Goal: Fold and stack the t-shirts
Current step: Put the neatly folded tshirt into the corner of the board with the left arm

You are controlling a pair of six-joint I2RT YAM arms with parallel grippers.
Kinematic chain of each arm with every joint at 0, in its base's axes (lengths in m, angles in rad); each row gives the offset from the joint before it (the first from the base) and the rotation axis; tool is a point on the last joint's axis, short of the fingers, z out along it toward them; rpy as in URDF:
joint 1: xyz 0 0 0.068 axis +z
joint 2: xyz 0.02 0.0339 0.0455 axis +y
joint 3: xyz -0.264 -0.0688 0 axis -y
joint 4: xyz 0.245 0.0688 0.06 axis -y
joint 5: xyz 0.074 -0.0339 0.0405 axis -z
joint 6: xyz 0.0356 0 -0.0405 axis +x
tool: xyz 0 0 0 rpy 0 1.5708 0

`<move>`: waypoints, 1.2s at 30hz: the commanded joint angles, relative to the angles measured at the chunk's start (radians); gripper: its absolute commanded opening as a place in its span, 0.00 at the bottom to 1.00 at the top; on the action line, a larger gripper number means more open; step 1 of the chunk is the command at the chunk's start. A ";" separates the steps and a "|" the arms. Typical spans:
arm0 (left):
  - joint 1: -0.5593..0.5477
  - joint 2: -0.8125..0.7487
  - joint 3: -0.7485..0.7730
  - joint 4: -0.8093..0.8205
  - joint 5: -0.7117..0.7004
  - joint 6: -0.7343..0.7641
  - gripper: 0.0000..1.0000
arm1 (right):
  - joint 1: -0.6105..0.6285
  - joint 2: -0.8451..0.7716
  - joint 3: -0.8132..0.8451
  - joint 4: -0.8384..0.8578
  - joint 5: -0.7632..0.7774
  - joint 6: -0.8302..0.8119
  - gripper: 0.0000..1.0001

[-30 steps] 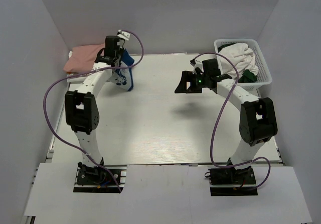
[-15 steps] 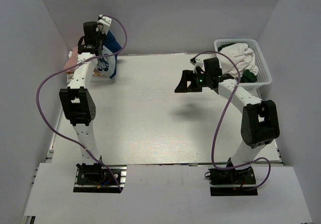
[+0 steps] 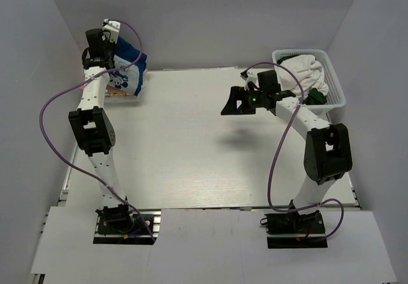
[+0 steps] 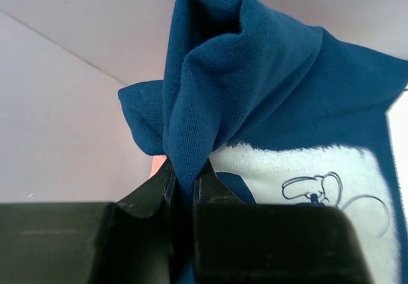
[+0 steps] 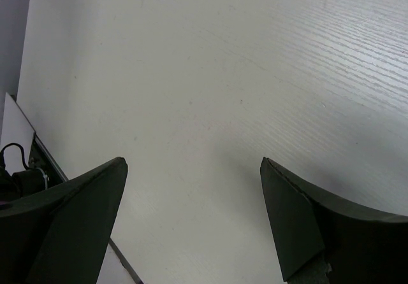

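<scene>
From above, the left arm has swung out over the last second from inside the table (image 3: 210, 150) to its 10 o'clock corner. It carried the dark blue t-shirt (image 3: 131, 66) over the spot where the salmon-pink t-shirt lay open to view; that one is now almost wholly covered. This looks like the stacking step, with the release not yet made. The blue bundle's long axis runs roughly 11 to 5 o'clock, with the gathered fold at the 11 end under the left end effector (image 3: 97, 47) and the print toward 5. The right end effector (image 3: 234, 103) hangs at about 2 o'clock, spread and empty, near the white basket (image 3: 336, 80).

In the left wrist view, the fingers are pinched on a ridge of blue cloth; the shirt fans toward 3 o'clock, and a pink sliver shows at 9.

The right wrist view shows wide-apart fingers over bare table.
</scene>
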 commanded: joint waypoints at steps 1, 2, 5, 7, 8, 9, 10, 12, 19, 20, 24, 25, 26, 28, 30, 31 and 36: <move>0.046 0.035 0.081 0.058 0.057 -0.022 0.00 | 0.000 0.024 0.054 0.001 -0.022 0.000 0.91; 0.046 0.046 0.081 0.058 0.058 -0.031 0.00 | -0.008 0.029 0.059 -0.005 -0.022 -0.001 0.91; 0.068 0.097 0.115 0.095 0.058 -0.056 0.00 | 0.000 0.043 0.085 -0.025 -0.016 -0.006 0.91; 0.091 0.118 0.136 0.104 0.048 -0.066 0.00 | 0.000 0.044 0.094 -0.027 -0.008 -0.003 0.91; 0.103 0.118 0.137 0.121 0.048 -0.080 0.00 | 0.000 0.052 0.097 -0.028 -0.010 -0.003 0.91; 0.103 0.143 0.149 0.136 0.048 -0.080 0.00 | 0.000 0.054 0.108 -0.034 -0.008 -0.001 0.91; 0.117 0.154 0.149 0.147 0.036 -0.098 0.00 | 0.000 0.057 0.112 -0.036 -0.007 0.003 0.91; 0.128 0.154 0.143 0.180 0.021 -0.117 0.00 | 0.004 0.077 0.138 -0.042 -0.007 0.003 0.91; 0.119 0.189 0.120 0.274 -0.102 -0.266 0.00 | 0.001 0.116 0.161 -0.013 -0.022 0.040 0.91; 0.119 0.204 0.158 0.274 -0.135 -0.289 0.00 | 0.000 0.118 0.163 -0.016 -0.022 0.040 0.91; 0.131 0.252 0.178 0.234 -0.216 -0.379 0.00 | 0.000 0.121 0.169 -0.016 -0.007 0.036 0.91; 0.140 0.232 0.152 0.250 -0.181 -0.379 0.00 | 0.001 0.126 0.177 -0.019 -0.007 0.034 0.91; 0.140 0.217 0.122 0.268 -0.166 -0.367 0.00 | -0.003 0.129 0.178 -0.022 -0.004 0.031 0.91; 0.140 0.195 0.049 0.305 -0.133 -0.353 0.05 | 0.000 0.135 0.195 -0.031 -0.005 0.028 0.91; 0.140 0.186 0.040 0.305 -0.102 -0.353 0.26 | 0.004 0.144 0.206 -0.037 -0.005 0.028 0.91; 0.140 0.186 0.040 0.293 -0.102 -0.353 0.68 | 0.000 0.144 0.206 -0.040 -0.007 0.028 0.91; 0.140 0.174 0.046 0.262 -0.136 -0.376 1.00 | 0.005 0.132 0.186 -0.030 -0.013 0.033 0.91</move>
